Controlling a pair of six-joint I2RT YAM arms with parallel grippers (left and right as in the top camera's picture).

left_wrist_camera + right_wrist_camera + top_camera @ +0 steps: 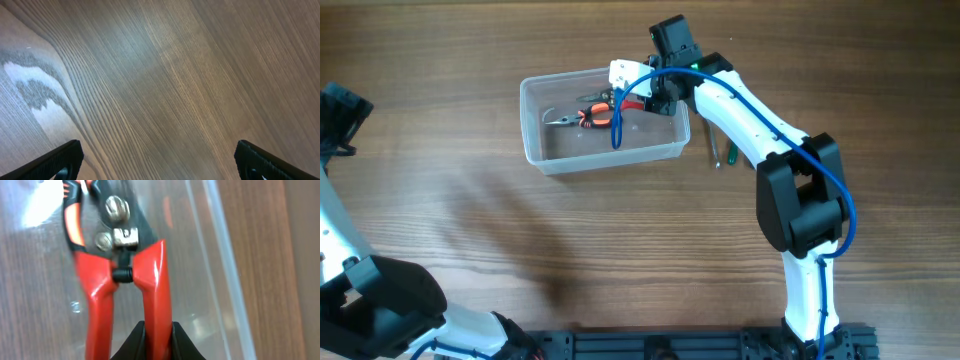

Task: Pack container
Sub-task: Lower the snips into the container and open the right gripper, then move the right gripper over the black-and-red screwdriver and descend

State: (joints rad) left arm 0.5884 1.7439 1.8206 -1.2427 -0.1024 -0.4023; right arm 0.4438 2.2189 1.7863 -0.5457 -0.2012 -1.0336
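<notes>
The clear plastic container (535, 150) stands at the back middle of the table and also shows in the right wrist view (222, 255). Inside lie pliers with orange-black handles (582, 118). My right gripper (650, 97) (157, 337) is shut on one red handle of the red-handled cutters (150, 280), holding them over the container's right end. My left gripper (160, 160) is open and empty over bare wood; in the overhead view the left arm (340, 115) is at the far left.
A green-handled screwdriver (728, 155) and another thin tool (712, 145) lie on the table just right of the container, under the right arm. A blue cable (617, 125) loops over the container.
</notes>
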